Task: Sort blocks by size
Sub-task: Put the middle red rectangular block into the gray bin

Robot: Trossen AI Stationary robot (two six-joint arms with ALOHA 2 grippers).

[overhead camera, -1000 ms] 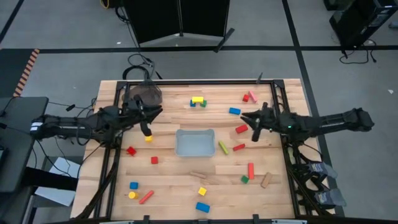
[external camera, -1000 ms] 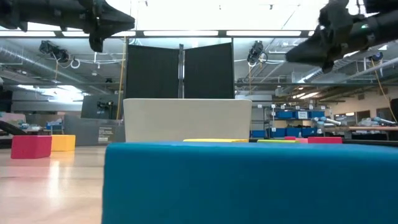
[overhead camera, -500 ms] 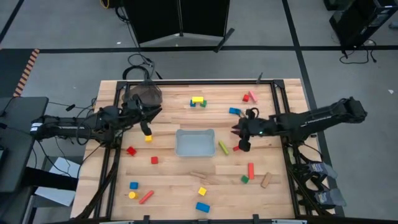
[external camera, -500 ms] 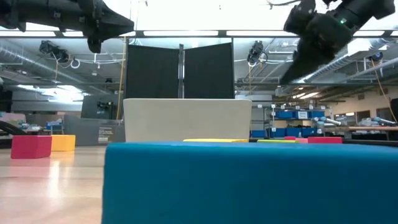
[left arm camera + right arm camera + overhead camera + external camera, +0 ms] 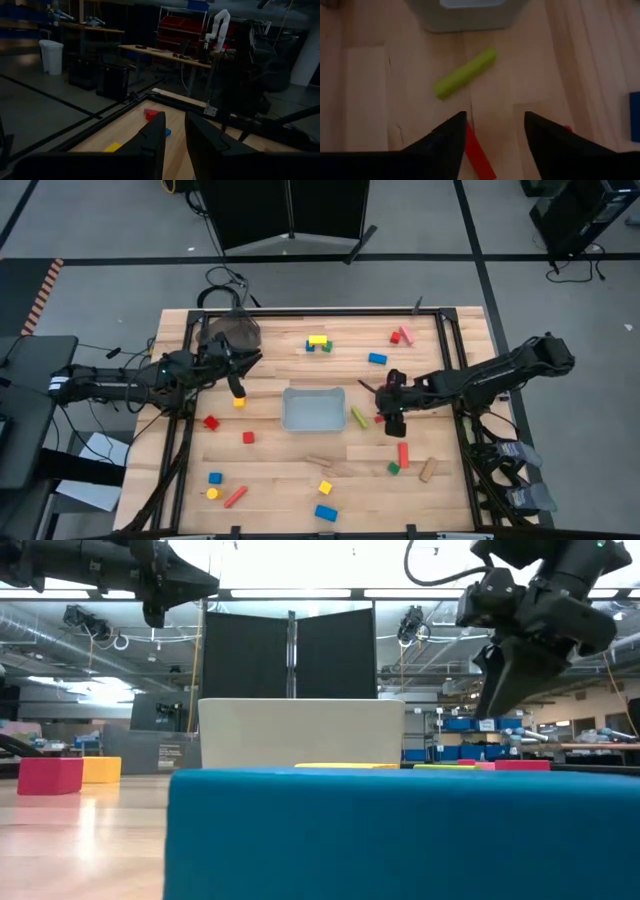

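Painted blocks lie scattered on the wooden table [image 5: 270, 470]. My right gripper [image 5: 392, 420] is open and points down over a small red bar [image 5: 479, 154] just right of the clear tray [image 5: 313, 408]. Its fingers are still above the bar without touching it. A green bar [image 5: 465, 72] lies between that red bar and the tray. My left gripper [image 5: 237, 387] hangs above a yellow cube [image 5: 238, 402] left of the tray, empty, its fingers only a narrow gap apart [image 5: 175, 137].
A dark bowl [image 5: 230, 332] stands at the far left. Blocks lie at the far side [image 5: 318, 342], at the right [image 5: 403, 454] and along the near edge [image 5: 326, 513]. A blue block [image 5: 400, 830] fills the low view's front.
My right gripper has gone toward the table's left and near edges, from beside the far red block to over the small red bar by the tray. It has tipped its fingers downward and come lower. The blocks have stayed put.
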